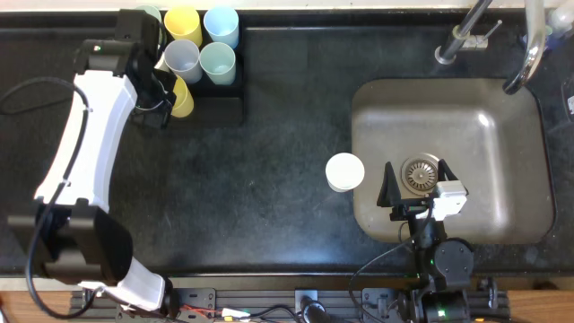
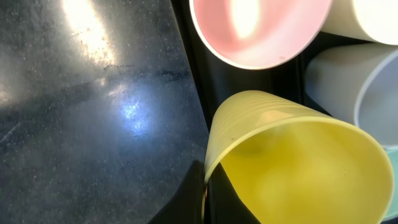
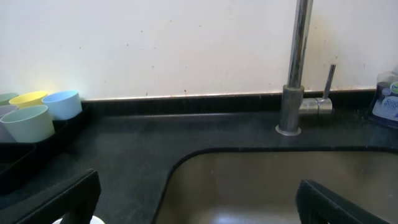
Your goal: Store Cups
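A black rack [image 1: 229, 108] at the counter's back left holds several upright cups: yellow [image 1: 182, 22], blue [image 1: 221, 25], grey [image 1: 182, 56] and mint [image 1: 217, 61]. My left gripper [image 1: 170, 94] is shut on the rim of another yellow cup [image 2: 298, 162], tilted at the rack's near left corner beside a pink cup [image 2: 261, 28]. A white cup [image 1: 344, 171] stands on the counter just left of the sink. My right gripper [image 1: 415, 170] hangs open over the sink, near the drain, with nothing between its fingers [image 3: 62, 199].
The steel sink [image 1: 502, 117] takes up the right side, with a faucet [image 1: 462, 36] behind it and a soap bottle [image 3: 385, 99] at the far right. Dark counter [image 1: 287, 117] lies between the rack and the sink.
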Controlling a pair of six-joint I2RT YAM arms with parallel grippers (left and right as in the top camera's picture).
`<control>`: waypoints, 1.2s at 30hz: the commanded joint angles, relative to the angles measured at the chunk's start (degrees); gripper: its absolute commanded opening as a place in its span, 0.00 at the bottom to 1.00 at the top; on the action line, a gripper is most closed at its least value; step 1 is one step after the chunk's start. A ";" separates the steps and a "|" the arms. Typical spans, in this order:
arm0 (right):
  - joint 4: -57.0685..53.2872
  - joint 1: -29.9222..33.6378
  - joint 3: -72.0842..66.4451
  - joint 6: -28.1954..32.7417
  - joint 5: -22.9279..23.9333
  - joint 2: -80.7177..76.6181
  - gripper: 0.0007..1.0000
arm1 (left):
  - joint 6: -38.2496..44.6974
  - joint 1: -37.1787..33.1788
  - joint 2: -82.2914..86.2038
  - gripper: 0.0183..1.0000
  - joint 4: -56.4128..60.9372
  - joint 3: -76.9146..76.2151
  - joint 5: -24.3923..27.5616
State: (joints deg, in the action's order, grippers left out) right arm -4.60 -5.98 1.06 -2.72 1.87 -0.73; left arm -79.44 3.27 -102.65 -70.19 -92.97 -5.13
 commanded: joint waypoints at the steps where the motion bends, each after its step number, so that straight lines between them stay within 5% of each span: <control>1: 0.28 0.39 -0.81 0.37 -0.15 0.48 1.00 | -2.08 -0.11 -1.38 0.02 0.11 0.13 -2.64; 29: 0.28 0.39 -0.81 0.37 -0.15 0.48 1.00 | -2.08 -0.04 -9.09 0.02 3.04 0.13 -2.08; 30: 0.28 0.39 -0.81 0.37 -0.15 0.48 1.00 | -2.08 -0.04 -9.09 0.09 3.13 0.13 -2.05; 31: 0.28 0.39 -0.81 0.37 -0.15 0.48 1.00 | -2.08 -0.04 -9.09 0.30 3.19 0.13 -2.08; 32: 0.28 0.39 -0.81 0.37 -0.15 0.48 1.00 | -2.08 -0.04 -9.09 0.61 3.17 0.13 -2.05; 34: 0.28 0.39 -0.81 0.37 -0.15 0.48 1.00 | -2.05 -0.04 -9.09 1.00 3.30 0.13 -2.03; 36: 0.28 0.39 -0.81 0.37 -0.15 0.48 1.00 | -2.03 -0.02 -8.76 1.00 3.28 0.13 -1.81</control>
State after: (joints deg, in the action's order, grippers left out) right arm -4.62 -5.98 1.06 -2.72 1.87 -0.73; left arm -80.88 3.27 -111.20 -66.96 -92.97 -6.28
